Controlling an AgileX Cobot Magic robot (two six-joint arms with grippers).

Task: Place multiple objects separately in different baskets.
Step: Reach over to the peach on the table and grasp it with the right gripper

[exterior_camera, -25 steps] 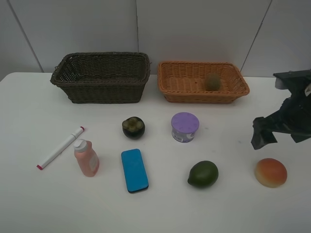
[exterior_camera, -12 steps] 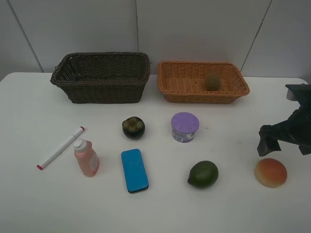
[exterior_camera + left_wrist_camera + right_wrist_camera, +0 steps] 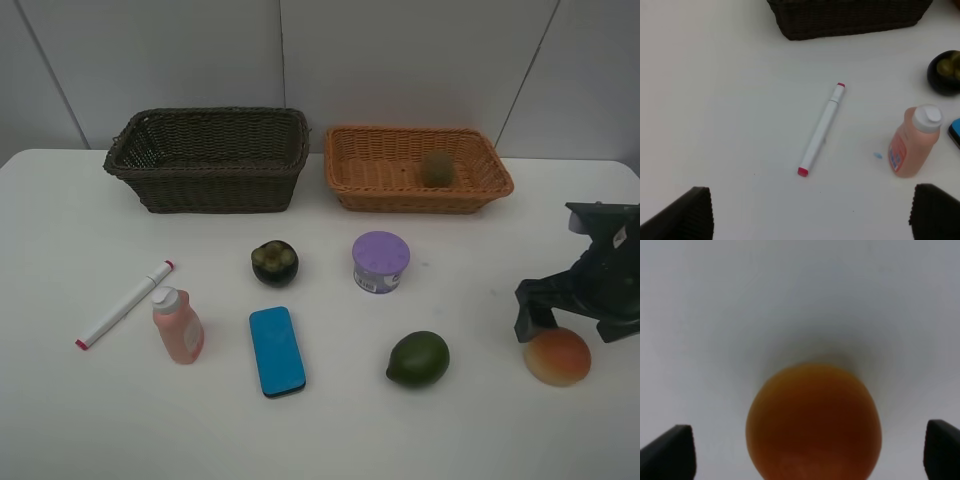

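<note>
My right gripper [image 3: 570, 318] hangs open just above the orange-red fruit [image 3: 557, 356], and the right wrist view shows that fruit [image 3: 813, 420] between the wide-apart fingers, untouched. The left gripper [image 3: 807, 215] is open over the table near the white marker [image 3: 821, 129] and pink bottle [image 3: 913, 142]. On the table lie the marker [image 3: 125, 304], bottle [image 3: 177, 325], blue block [image 3: 277, 350], mangosteen [image 3: 274, 262], purple-lidded tub [image 3: 380, 261] and green fruit [image 3: 418, 359]. The kiwi [image 3: 436, 168] lies in the light orange basket [image 3: 420, 200]. Nothing shows in the dark basket [image 3: 215, 190].
Both baskets stand side by side at the back of the white table, against a pale wall. The left arm is outside the exterior high view. The table's right edge runs close behind the right arm.
The right gripper has dropped and shifted toward the orange-red fruit, from above the table behind it to straddling it. No object has moved.
</note>
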